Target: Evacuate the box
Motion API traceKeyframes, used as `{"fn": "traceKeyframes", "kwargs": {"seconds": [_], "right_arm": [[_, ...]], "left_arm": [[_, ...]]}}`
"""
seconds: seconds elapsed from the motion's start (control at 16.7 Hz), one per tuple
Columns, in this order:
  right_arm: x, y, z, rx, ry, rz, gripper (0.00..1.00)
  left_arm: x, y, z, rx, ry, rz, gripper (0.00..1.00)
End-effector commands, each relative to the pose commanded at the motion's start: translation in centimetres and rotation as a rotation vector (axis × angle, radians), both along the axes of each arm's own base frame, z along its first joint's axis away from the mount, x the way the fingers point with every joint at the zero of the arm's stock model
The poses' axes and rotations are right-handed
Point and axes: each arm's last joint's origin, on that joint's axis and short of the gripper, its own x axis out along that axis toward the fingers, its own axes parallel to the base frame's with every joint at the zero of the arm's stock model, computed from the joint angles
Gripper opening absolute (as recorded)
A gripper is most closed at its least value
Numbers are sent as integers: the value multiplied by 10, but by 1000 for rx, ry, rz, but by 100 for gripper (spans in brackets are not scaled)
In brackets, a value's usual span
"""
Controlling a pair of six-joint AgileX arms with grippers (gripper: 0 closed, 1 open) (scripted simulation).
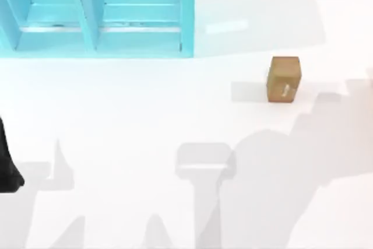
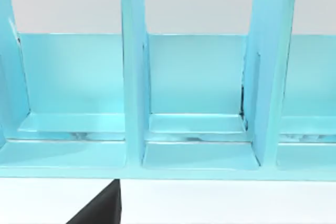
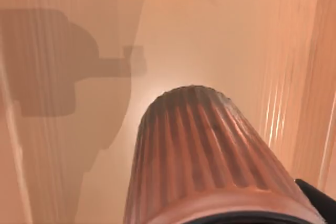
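Note:
A small brown box (image 1: 284, 79) stands on the white table (image 1: 145, 115) at the right, a little in front of the shelf's right end. In the right wrist view a ribbed terracotta cylinder (image 3: 205, 156) lies very close to the camera, surrounded by smooth peach-orange surfaces (image 3: 220, 30) that carry a gripper-shaped shadow. A black part of my right gripper (image 3: 319, 199) shows beside the cylinder. My left arm (image 1: 7, 167) sits at the table's far left edge, and a black part of its gripper (image 2: 102, 209) faces the shelf.
A cyan shelf unit (image 1: 99, 16) with upright dividers (image 2: 134, 77) stands along the back left of the table. Grey arm shadows lie across the table's front and right.

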Motion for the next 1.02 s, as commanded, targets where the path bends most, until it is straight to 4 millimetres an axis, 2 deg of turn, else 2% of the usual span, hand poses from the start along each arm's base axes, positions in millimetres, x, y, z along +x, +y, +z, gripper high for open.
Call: {"fn": "traceKeyframes", "kwargs": {"seconds": [0.3, 0.48, 0.6, 0.78, 0.9, 1.02], "right_arm": [[1, 2, -1, 1, 2, 3, 0], [12, 26, -11, -4, 22, 4, 0], [24, 63, -20, -15, 27, 5, 0], [34, 148, -36, -33, 21, 22, 0], [28, 209, -52, -42, 25, 34, 0], [14, 253, -69, -52, 29, 31, 0]], "left_arm": [[0, 0, 0, 0, 0, 0, 100], [0, 0, 0, 0, 0, 0, 100], [0, 0, 0, 0, 0, 0, 100], [0, 0, 0, 0, 0, 0, 100], [0, 0, 0, 0, 0, 0, 100], [0, 0, 0, 0, 0, 0, 100]]}}
